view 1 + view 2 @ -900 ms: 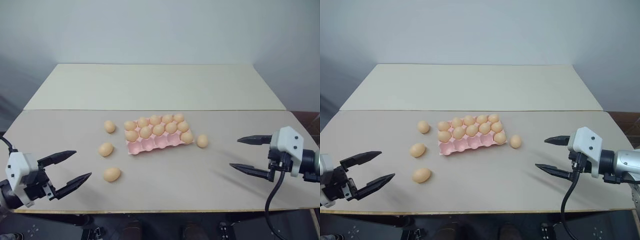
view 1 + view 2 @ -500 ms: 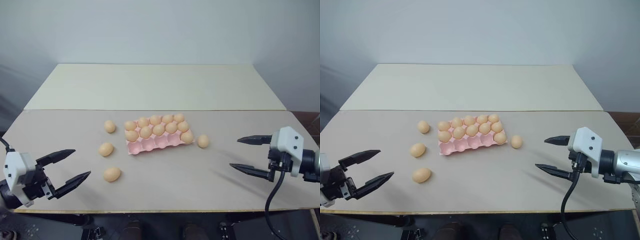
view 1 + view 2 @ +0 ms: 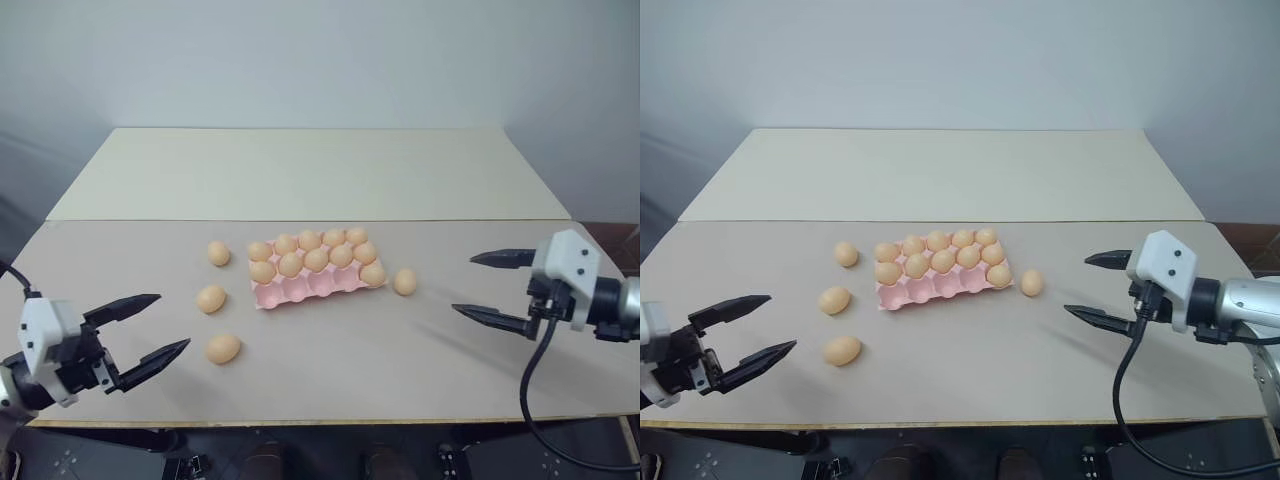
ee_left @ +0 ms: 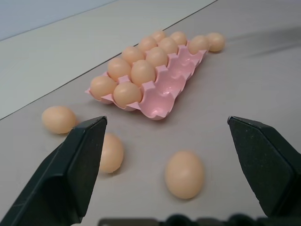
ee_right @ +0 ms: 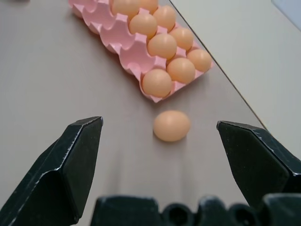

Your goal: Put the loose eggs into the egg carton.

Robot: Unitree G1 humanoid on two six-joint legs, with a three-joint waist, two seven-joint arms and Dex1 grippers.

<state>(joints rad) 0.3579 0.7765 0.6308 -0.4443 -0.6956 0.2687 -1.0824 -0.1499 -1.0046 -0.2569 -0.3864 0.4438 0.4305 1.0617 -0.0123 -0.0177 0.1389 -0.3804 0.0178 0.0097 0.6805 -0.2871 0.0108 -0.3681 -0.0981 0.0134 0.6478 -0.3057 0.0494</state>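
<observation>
The pink egg carton (image 3: 300, 291) lies mid-table; its two far rows hold several eggs and its near row of cups is bare but for one egg at the right end. Three loose eggs lie to its left: one (image 3: 219, 253) by the far corner, one (image 3: 211, 298) beside the near row, one (image 3: 223, 348) nearer the front edge. Another loose egg (image 3: 405, 282) rests just off the carton's right end. My left gripper (image 3: 172, 320) hovers open at the front left, short of the nearest egg (image 4: 184, 174). My right gripper (image 3: 463, 284) is open at the right, facing the right-hand egg (image 5: 171, 125).
A beige table (image 3: 330, 370) carries everything, with bare surface in front of the carton. A paler second table (image 3: 310, 170) adjoins it behind. A black cable (image 3: 530, 380) hangs from my right wrist.
My right gripper has shifted slightly away from the table's front edge, still open. My left gripper has edged a little toward the eggs. The eggs and carton have not moved.
</observation>
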